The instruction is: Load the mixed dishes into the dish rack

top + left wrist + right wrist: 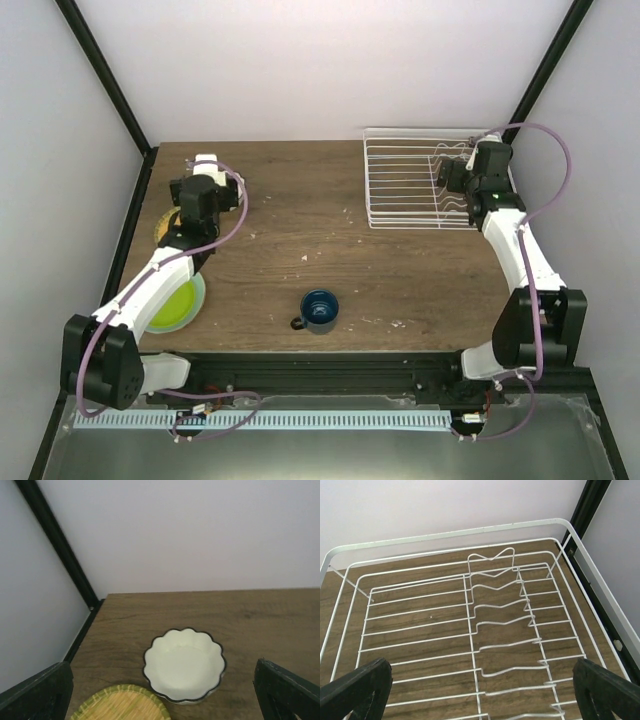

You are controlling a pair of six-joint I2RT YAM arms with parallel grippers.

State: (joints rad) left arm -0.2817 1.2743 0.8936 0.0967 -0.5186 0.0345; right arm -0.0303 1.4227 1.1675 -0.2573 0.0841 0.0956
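In the left wrist view the cream scalloped-rim bowl (184, 664) sits upright on the wooden table. My left gripper (162, 702) hangs open and empty just short of it, one finger (37, 695) on each side. A flat woven straw-coloured plate with a green rim (120, 705) lies beside the bowl. My right gripper (482, 695) is open and empty above the white wire dish rack (495, 625), which holds nothing. From above, the rack (400, 185) stands at the far right. The dark blue mug (320, 311) stands at the near centre. The lime-green dish (168, 308) rests on a pale mint plate (199, 293) under my left arm.
Black frame posts and white walls close in the table on the left (60, 545) and right (592, 505). The woven plate's edge (160, 225) shows beside my left arm near the table's left edge. Bare wood (320, 220) lies between the rack and the left dishes.
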